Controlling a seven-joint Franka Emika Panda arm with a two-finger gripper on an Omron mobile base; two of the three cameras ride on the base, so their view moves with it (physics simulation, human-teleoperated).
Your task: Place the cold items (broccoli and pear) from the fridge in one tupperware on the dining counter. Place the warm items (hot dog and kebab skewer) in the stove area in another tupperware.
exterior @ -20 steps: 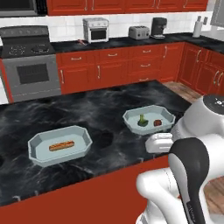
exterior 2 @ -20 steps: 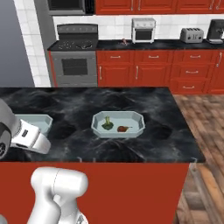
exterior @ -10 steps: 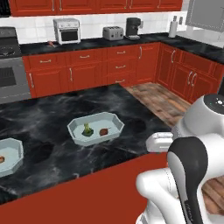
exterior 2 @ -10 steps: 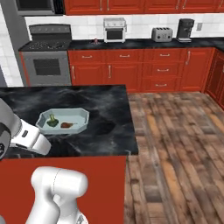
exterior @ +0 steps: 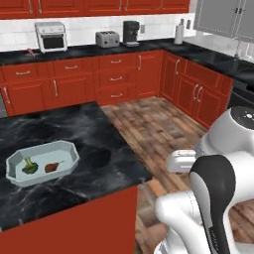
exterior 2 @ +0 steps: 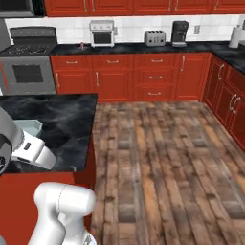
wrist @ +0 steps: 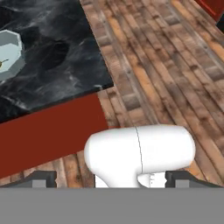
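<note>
Hand view is showing the gripper (wrist: 109, 178) with its two dark fingertips (wrist: 40, 179) standing wide apart and holding nothing, hovering over the brown wooden plank floor (wrist: 175, 70) just beside the corner of the black marble dining counter (wrist: 57, 70). Left base view is showing the pale blue octagonal plastic tupperware (exterior: 64, 149) sitting on that counter, holding the green broccoli (exterior: 29, 167) and the brownish pear (exterior: 52, 167) side by side and apart, while farther back along the wall counter a white toaster oven (exterior: 51, 36), a silver toaster (exterior: 107, 38) and a black coffee machine (exterior: 131, 32) are standing in a row above the red cabinets (exterior: 119, 79)
</note>
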